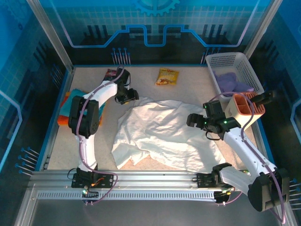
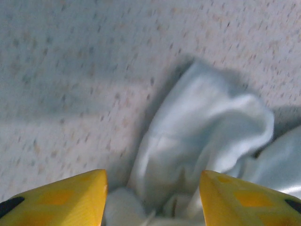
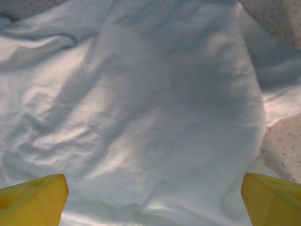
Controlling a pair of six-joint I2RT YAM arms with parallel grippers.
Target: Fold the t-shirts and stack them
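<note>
A large white t-shirt lies crumpled and spread over the middle of the table. My left gripper is at its far left corner. In the left wrist view its yellow fingers stand apart, and a bunched fold of the white shirt lies between them. My right gripper hovers over the shirt's right side. Its jaws are wide open above flat white cloth, gripping nothing. Folded teal and orange t-shirts are piled at the table's left edge.
A white basket holding purple cloth stands at the back right, with an orange and white container just in front of it. A yellow snack packet and a purple one lie near the back edge.
</note>
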